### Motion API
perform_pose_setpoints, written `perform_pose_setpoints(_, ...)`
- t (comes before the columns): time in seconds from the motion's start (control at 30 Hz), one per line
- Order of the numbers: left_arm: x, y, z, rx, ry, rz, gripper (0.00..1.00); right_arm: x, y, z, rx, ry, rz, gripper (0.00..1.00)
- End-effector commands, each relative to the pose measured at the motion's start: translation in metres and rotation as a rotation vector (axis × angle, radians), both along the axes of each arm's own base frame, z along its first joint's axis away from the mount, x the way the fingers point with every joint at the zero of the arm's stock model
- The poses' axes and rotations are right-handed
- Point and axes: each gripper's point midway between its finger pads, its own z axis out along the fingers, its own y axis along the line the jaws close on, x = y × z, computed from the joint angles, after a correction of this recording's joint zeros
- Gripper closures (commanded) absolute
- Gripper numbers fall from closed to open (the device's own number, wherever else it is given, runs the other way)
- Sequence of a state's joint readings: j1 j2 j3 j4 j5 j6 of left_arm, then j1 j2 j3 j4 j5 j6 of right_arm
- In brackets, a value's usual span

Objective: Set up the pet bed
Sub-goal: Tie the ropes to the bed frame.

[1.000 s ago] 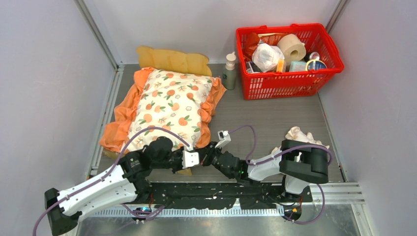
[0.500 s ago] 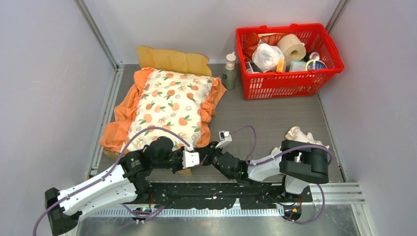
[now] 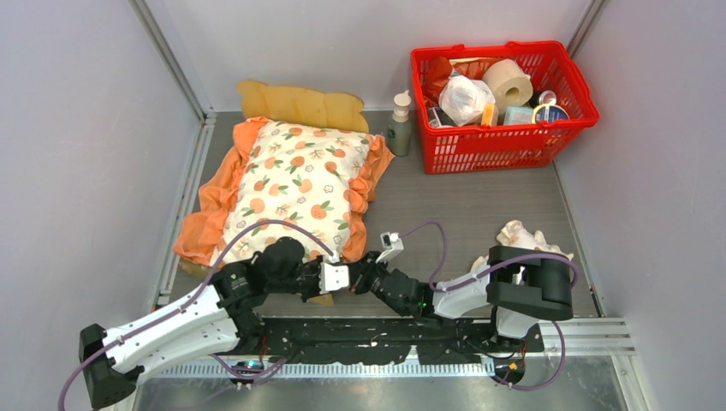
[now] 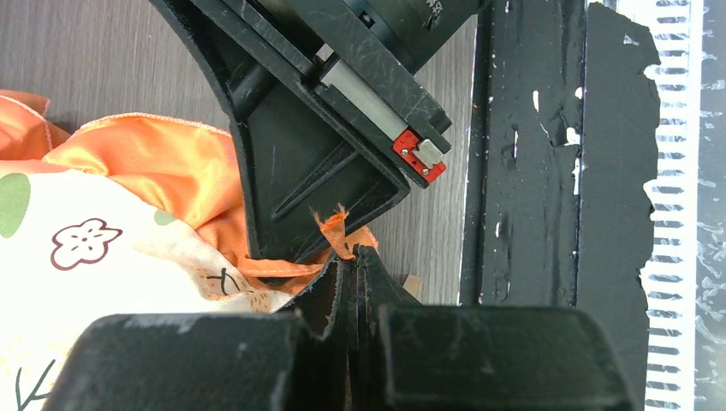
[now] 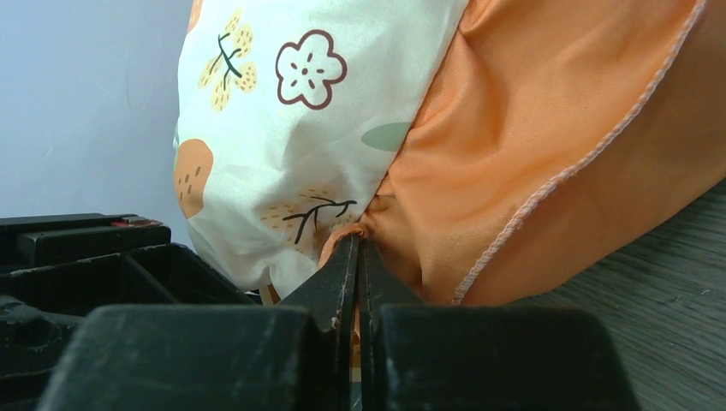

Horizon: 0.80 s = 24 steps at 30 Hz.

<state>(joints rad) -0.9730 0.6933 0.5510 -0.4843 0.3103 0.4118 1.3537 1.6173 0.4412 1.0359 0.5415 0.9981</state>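
Note:
The pet bed shows only its wavy mustard-yellow padded headboard (image 3: 295, 104) at the back left; its base is hidden under the cream orange-print cushion (image 3: 300, 184) lying on it. At the cushion's near right corner, both grippers meet tip to tip. My left gripper (image 3: 339, 281) (image 4: 351, 257) is shut, with a scrap of orange ruffle (image 4: 336, 235) pinched at its tips. My right gripper (image 3: 353, 276) (image 5: 358, 246) is shut on the orange ruffle (image 5: 514, 154) where it joins the cream cover. The right gripper's black body (image 4: 317, 145) shows in the upper middle of the left wrist view.
A red basket (image 3: 582, 94) of toilet paper and packets stands at the back right, with a green pump bottle (image 3: 398, 124) to its left. A small cream frilled pillow (image 3: 520, 235) lies behind the right arm's base. Grey walls close in on both sides.
Both grippers have barely moved, still pinching the ruffle. The cushion has not visibly moved.

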Motion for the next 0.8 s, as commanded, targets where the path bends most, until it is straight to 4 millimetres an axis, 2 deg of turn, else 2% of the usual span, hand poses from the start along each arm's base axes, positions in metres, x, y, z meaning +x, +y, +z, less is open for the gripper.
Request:
perform_pose_setpoints(0.0,0.005,-0.009,0.017,-0.052,-0.040,-0.015,1.00,-0.009,0.000,0.016,0.081,0.009,0.028,0.95)
perform_pose_setpoints(0.27,0.001,-0.011,0.017,-0.061,-0.020,-0.039,1.00,-0.006,-0.003,0.014,0.078,0.032,0.003,0.95)
perform_pose_setpoints(0.5,-0.008,-0.011,0.017,-0.073,-0.007,-0.076,1.00,0.004,-0.005,0.025,0.100,0.029,-0.039,0.95)
perform_pose_setpoints(0.77,-0.008,-0.011,0.019,-0.077,-0.009,-0.081,1.00,-0.008,-0.005,0.011,0.057,0.016,-0.028,0.95)
